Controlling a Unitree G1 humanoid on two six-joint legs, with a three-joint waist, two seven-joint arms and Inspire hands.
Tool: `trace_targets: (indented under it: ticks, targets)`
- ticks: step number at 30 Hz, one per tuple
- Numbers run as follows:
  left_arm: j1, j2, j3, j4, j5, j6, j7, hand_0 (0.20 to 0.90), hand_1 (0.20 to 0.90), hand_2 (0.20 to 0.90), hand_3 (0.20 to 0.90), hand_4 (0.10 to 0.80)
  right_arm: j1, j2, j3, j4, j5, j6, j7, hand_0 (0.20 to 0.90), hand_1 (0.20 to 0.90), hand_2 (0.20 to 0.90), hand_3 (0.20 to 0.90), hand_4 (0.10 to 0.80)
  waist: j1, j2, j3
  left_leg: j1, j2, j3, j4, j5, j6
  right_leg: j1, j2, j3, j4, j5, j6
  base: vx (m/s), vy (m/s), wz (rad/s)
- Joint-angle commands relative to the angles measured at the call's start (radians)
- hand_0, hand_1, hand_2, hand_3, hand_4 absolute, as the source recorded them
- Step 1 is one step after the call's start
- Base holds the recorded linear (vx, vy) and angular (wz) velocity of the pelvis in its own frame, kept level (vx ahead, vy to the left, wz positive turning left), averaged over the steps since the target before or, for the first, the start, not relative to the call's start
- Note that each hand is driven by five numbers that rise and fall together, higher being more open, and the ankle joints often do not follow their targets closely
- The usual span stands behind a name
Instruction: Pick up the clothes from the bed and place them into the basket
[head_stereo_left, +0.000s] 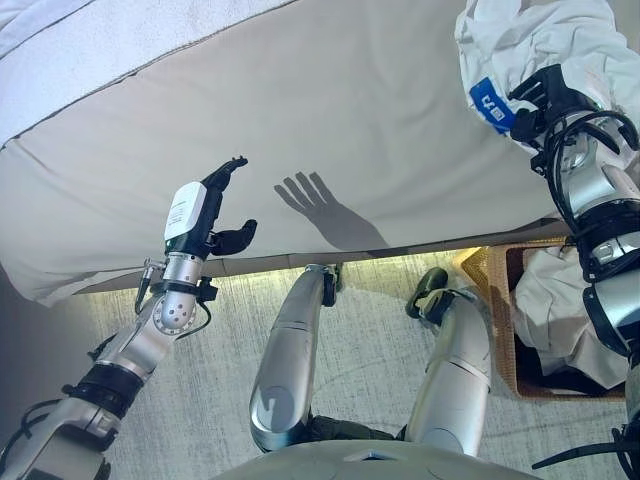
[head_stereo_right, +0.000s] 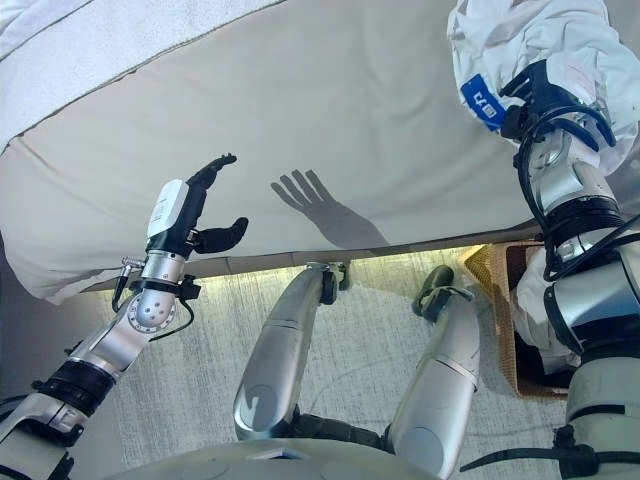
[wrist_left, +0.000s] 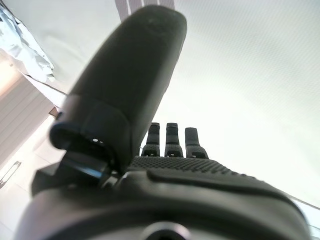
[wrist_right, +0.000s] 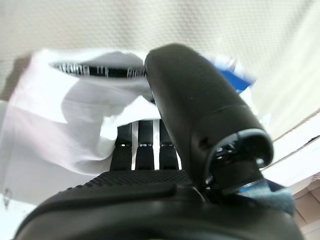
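Print on the white garment (head_stereo_left: 530, 40): a blue tag (head_stereo_left: 492, 105) at its edge bears white marks, too small to read in the head views. In the right wrist view, a black band (wrist_right: 100, 71) on the same cloth carries a row of white capitals, seen upside down, possibly one repeated word; not legible. The white cover (head_stereo_left: 186, 210) on the left hand (head_stereo_left: 213, 215) shows fine grey print, unreadable.

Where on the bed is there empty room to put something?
The middle of the bed is bare, between the open left hand and the white clothes the right hand is closing on. The basket below already holds white cloth.
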Motion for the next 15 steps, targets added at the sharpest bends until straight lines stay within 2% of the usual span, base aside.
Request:
trace_targets:
  ticks: [1, 10, 11, 15]
  targets:
    - [0.009, 0.045, 0.055, -0.09, -0.015, -0.042, 0.071, 0.9, 0.9, 0.9, 0.9, 0.8, -0.056, -0.093, 0.03, -0.021, 0.008, -0.028, -0.02, 0.3, 0.3, 0.3, 0.2, 0.1, 0.001, 0.008, -0.023, 0.042, 0.001, -0.035, 0.13, -0.116, 0.013, 0.088, 0.047, -0.026, -0.015, 0.001, 0.016, -0.012, 0.021, -0.07]
    - [-0.016, 0.049, 0.052, -0.055, -0.031, -0.058, 0.084, 0.9, 0.9, 0.9, 0.9, 0.8, -0.02, -0.1, 0.009, -0.028, -0.004, -0.075, -0.009, 0.3, 0.3, 0.3, 0.2, 0.1, -0.031, -0.026, -0.023, 0.252, 0.027, -0.009, -0.028, -0.049, -0.019, 0.29, 0.074, -0.033, -0.194, 0.049, 0.029, -0.011, 0.054, -0.12]
    - [-0.028, 0.053, 0.055, -0.054, -0.038, -0.057, 0.082, 0.9, 0.9, 0.9, 0.9, 0.8, -0.022, -0.108, 0.003, -0.024, -0.003, -0.085, -0.011, 0.3, 0.3, 0.3, 0.2, 0.1, -0.035, -0.031, -0.023, 0.267, 0.029, 0.002, -0.058, -0.015, -0.012, 0.309, 0.073, -0.046, -0.231, 0.081, 0.019, -0.083, 0.038, -0.14]
    - [-0.05, 0.059, 0.068, -0.041, -0.045, -0.047, 0.052, 0.9, 0.9, 0.9, 0.9, 0.8, 0.004, -0.132, -0.026, -0.035, 0.016, -0.111, -0.011, 0.3, 0.3, 0.3, 0.2, 0.1, -0.051, -0.066, -0.023, 0.41, 0.044, 0.017, -0.118, -0.016, -0.02, 0.456, 0.092, -0.048, -0.308, 0.09, 0.021, 0.006, 0.009, -0.13]
